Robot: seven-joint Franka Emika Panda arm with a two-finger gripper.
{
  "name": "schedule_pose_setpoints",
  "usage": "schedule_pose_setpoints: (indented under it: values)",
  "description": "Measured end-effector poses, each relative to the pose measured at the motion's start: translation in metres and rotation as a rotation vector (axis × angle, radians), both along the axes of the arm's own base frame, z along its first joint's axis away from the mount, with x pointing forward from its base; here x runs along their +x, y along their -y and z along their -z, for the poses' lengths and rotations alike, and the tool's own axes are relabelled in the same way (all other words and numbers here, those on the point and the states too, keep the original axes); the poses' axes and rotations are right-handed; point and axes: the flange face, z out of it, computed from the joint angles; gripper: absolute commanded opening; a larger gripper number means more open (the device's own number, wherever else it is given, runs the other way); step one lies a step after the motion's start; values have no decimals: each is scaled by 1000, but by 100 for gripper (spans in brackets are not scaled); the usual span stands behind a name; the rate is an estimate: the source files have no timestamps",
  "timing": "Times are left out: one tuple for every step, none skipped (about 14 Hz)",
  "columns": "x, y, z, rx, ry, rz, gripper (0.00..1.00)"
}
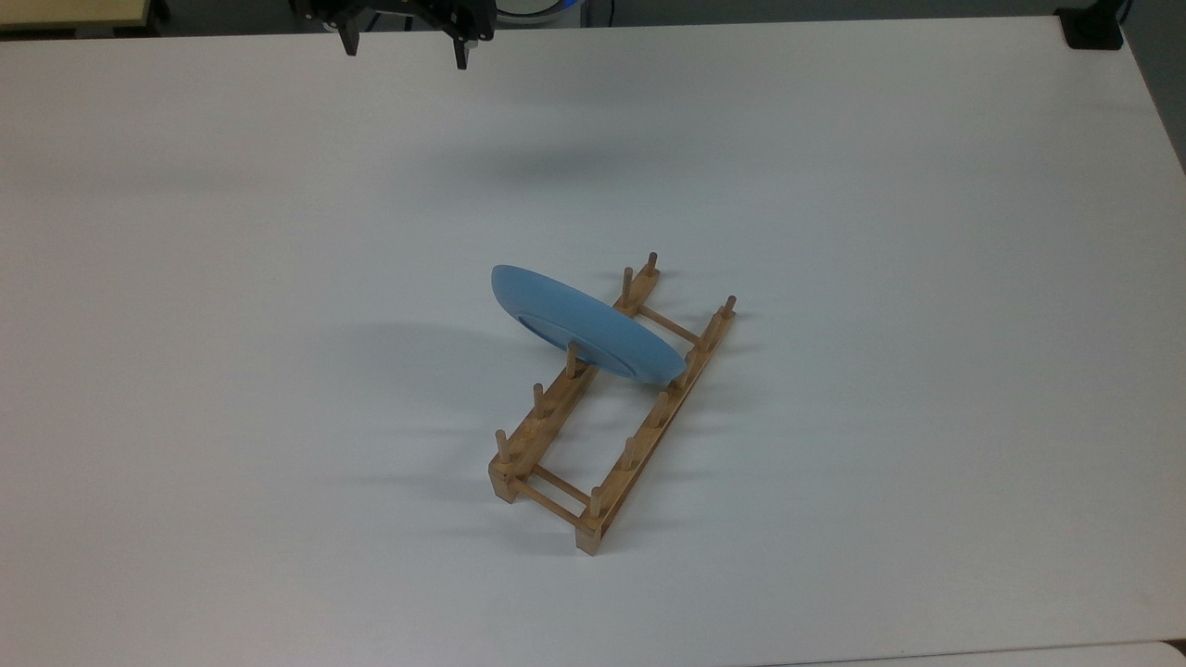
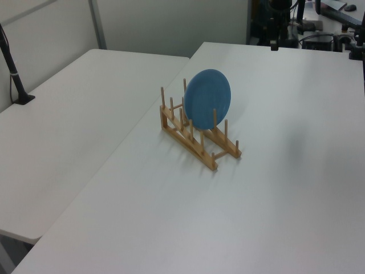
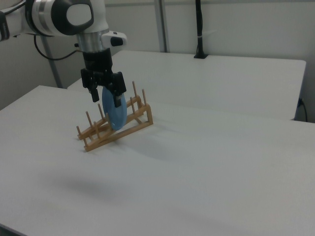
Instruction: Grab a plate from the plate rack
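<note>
The blue plate (image 1: 593, 326) stands on its edge in the wooden plate rack (image 1: 593, 445), between the pegs of the two rails. It sits in the far half of the rack in the top view, and it leans toward the top view's left. In the left view the plate (image 2: 208, 98) shows its round face, and the rack (image 2: 197, 137) runs from the far left to the near right of the white counter (image 2: 274, 194).

The gripper (image 1: 404, 51) hangs at the far edge of the counter (image 1: 278, 278) in the top view, well apart from the plate and high above the surface. Its jaws are spread wide and they hold nothing. In the right view the gripper (image 3: 104, 98) points down, with the plate (image 3: 117, 115) and the rack (image 3: 115, 129) seen behind it.

A second white table (image 2: 85, 97) stands beside the counter at the left view's left, with a black post (image 2: 12, 71) on it.
</note>
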Motion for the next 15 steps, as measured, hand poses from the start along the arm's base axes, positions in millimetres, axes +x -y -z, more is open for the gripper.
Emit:
schedule_pose_setpoints:
  values:
    - [1, 0, 3, 0, -5, 0, 100]
    - [0, 1, 2, 14, -7, 0, 100]
    - [-1, 8, -1, 38, -9, 4, 100]
    - [-2, 13, -3, 46, -7, 4, 100]
    - [-3, 16, -4, 51, -5, 4, 100]
    - [-3, 18, -5, 53, -5, 1, 100]
    - [-3, 18, -5, 54, -5, -2, 100]
    - [-3, 17, -5, 54, -5, -4, 100]
    - [-3, 16, -5, 54, -5, -6, 100]
    - [-3, 16, -5, 54, -5, -7, 100]
    - [-2, 15, -4, 54, -6, -8, 100]
    - [-2, 14, -4, 54, -7, -9, 100]
    - [-2, 14, -3, 54, -7, -11, 100]
    - [-2, 13, -3, 54, -8, -13, 100]
    - [-2, 13, -3, 54, -7, -14, 100]
